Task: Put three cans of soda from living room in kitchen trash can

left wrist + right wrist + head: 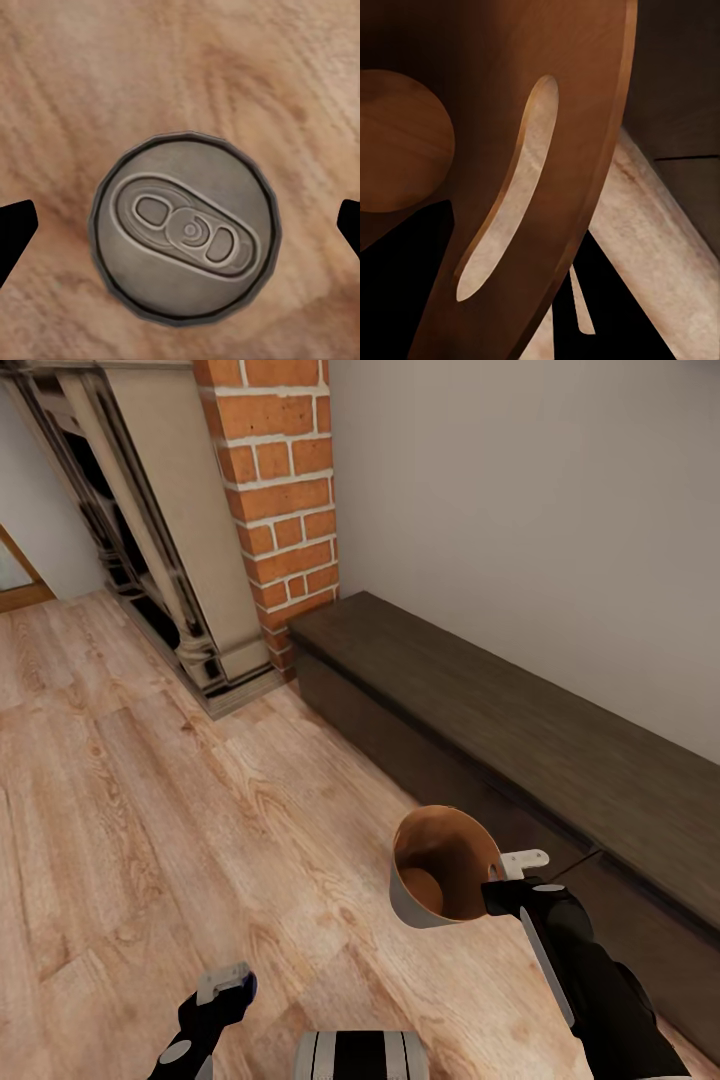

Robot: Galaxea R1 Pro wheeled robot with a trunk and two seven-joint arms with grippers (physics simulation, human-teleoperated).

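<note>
In the left wrist view, a soda can [185, 229] is seen from straight above, its silvery-grey top and pull tab facing me and wood floor around it. My left gripper [232, 985] is open, with one dark fingertip [15, 232] on each side of the can and a gap to it. A sliver of the blue can [248, 986] shows beside the pale finger. My right gripper [503, 872] is shut on the rim of the trash can [440, 870], pale grey outside and brown-orange inside, held above the floor. Its slotted wall [585, 112] and round bottom [397, 142] show close up.
A long dark low bench [520, 730] runs along the grey wall on the right, close behind the bin. The red brick fireplace [275, 500] with its beige and dark surround [170, 580] stands at the back left. Wood floor [150, 810] spreads across the left.
</note>
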